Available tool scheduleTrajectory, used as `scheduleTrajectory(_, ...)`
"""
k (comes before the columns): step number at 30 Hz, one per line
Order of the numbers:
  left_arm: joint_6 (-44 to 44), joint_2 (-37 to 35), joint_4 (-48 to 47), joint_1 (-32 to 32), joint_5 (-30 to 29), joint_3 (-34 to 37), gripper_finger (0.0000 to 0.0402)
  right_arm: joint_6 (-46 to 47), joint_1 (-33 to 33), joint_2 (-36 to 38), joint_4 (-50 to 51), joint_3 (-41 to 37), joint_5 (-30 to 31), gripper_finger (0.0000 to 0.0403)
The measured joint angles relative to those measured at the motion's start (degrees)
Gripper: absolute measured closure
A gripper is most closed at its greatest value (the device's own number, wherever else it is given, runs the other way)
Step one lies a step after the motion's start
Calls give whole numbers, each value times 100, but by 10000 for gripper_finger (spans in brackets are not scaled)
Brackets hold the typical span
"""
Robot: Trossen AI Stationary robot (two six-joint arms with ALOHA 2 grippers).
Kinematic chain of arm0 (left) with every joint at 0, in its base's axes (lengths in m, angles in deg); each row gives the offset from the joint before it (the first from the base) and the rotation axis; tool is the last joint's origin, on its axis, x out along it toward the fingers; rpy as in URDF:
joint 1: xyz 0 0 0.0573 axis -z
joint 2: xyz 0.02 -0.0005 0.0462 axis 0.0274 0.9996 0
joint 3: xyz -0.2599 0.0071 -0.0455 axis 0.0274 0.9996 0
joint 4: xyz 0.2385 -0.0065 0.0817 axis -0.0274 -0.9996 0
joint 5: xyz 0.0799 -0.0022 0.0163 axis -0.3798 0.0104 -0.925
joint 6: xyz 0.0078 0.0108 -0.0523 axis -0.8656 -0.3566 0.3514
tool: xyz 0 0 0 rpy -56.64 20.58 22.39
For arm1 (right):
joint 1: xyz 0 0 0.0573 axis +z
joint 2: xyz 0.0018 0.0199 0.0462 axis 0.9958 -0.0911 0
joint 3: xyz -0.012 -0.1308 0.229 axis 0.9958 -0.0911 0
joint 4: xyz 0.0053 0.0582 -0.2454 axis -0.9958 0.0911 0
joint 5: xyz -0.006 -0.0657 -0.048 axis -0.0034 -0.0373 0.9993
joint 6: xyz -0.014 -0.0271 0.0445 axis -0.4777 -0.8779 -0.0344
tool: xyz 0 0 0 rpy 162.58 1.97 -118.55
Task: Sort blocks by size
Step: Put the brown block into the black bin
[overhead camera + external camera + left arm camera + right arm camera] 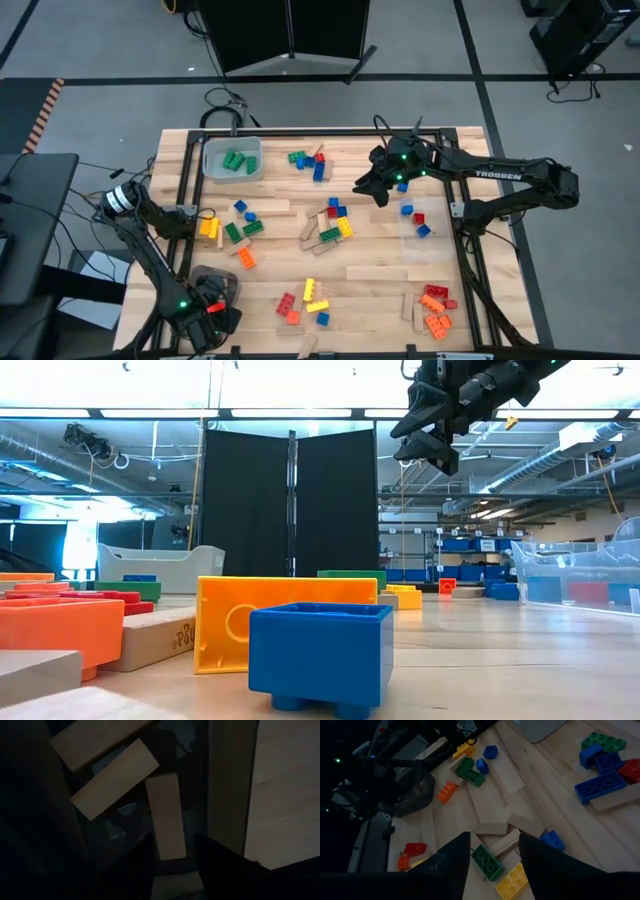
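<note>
We see the left gripper point(212, 312) down at the near-left corner of the desk point(380, 290), over a dark grey bin point(215, 285). Its fingers sit narrow either side of a tan wooden piece point(166, 817), but we can't tell if they're really pinching it; two more wooden pieces point(115, 779) lie in the bin beside it.

The right gripper point(366, 184) hangs above the desk's far-middle area, partly apart w/ nothing between its fingers point(451, 862).

Blocks are scattered all over the desk: a middle cluster point(330, 225) of green, yellow, blue and wood, a red/orange group point(436, 305) near the near-right corner, red and yellow ones point(305, 300) at near-centre. Green blocks point(238, 161) lie in the clear bin point(212, 150) at far left; small blue and red ones point(418, 222) sit in a clear bin on the right.
</note>
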Motion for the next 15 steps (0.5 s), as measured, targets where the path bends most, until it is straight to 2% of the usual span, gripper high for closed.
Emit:
scheduleTrajectory(7,-67,0,-57,1,38,0,258,-6,0,0,2,0,0,219)
scheduleTrajectory(12,-823,-2,-52,0,129,0,258,-39,1,0,1,0,0,219)
scheduleTrajectory(15,-866,-24,-218,-37,212,-39,258,-40,0,0,2,0,0,219)
